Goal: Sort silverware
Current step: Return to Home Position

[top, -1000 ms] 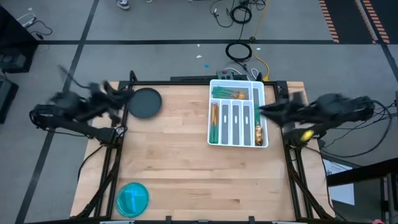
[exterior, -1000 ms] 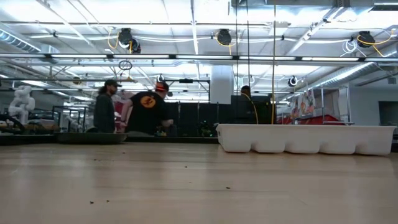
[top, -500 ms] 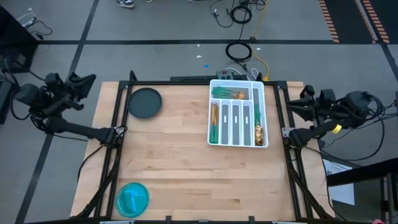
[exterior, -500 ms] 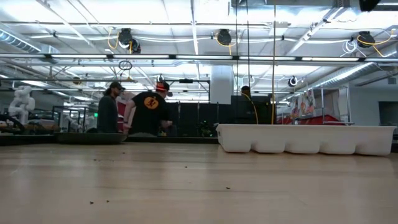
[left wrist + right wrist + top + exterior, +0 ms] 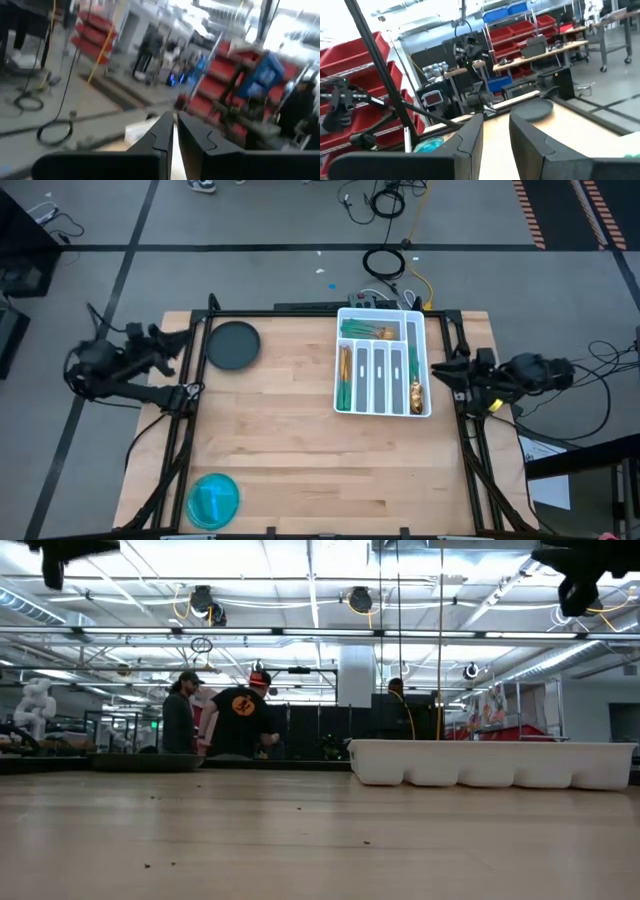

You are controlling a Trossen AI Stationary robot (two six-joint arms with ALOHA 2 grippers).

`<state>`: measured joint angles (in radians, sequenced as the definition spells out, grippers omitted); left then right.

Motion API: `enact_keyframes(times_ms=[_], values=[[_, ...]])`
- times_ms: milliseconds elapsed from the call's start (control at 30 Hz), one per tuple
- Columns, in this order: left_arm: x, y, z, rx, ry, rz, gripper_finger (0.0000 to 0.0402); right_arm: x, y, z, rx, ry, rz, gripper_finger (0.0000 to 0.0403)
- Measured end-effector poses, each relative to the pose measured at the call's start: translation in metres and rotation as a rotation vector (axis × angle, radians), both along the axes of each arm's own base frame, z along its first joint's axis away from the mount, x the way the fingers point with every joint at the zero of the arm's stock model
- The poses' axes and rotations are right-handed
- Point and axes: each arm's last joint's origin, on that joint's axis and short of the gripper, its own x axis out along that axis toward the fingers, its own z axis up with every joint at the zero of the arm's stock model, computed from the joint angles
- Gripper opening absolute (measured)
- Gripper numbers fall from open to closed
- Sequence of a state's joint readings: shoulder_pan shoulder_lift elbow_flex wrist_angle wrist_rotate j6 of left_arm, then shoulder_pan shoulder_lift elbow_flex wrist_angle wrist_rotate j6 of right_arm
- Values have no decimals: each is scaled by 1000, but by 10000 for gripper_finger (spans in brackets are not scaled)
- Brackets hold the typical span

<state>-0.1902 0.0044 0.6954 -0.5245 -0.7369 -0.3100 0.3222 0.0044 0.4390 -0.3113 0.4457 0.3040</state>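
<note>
Silverware [image 5: 380, 365] all lay in the tray [image 5: 383, 413], toward the right side of the tabletop [image 5: 290, 440]; none seen loose elsewhere. Sorting looked finished. Left tool [image 5: 172, 346] hung off the left edge, closed to a sliver, empty. Right tool [image 5: 447, 372] sat at the right edge just beside the tray, parted, empty. Only parking the arms seemed left.

Silverware [image 5: 344, 378] with gold heads and teal-green handles, lying flat in tray [image 5: 384, 412], one bunch crosswise in the end compartment, others lengthwise in both outer slots
</note>
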Motion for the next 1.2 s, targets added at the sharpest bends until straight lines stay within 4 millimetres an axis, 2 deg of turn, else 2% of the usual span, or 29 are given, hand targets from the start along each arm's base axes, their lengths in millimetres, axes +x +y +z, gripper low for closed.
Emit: enact_keyframes(times_ms=[100, 200, 367, 467, 633, 733, 833, 933, 1200], values=[[14, -3, -14, -19, 31, -1, 32, 10, 3, -14, 30, -21, 3, 86], [30, -6, -37, -37, 92, -21, 32, 23, 8, -34, 27, -42, 5, 86], [46, -10, -57, -56, 96, -55, 32, 38, 14, -66, 14, -118, 28, 86], [52, -12, -59, -58, 33, -93, 32, 42, 16, -81, 8, -150, 61, 86], [62, -17, -71, -25, 51, -235, 32, 44, 18, -84, -87, -106, 88, 86], [68, -19, -84, -18, 102, -261, 32, 44, 19, -87, -157, -78, 112, 86], [72, -21, -92, -6, 122, -279, 32, 44, 19, -89, -166, -61, 109, 86], [78, -22, -110, 1, 177, -294, 32, 45, 19, -91, -156, -39, 113, 86], [93, -25, -141, 2, 129, -310, 32, 45, 19, -93, -136, -19, 116, 86]])
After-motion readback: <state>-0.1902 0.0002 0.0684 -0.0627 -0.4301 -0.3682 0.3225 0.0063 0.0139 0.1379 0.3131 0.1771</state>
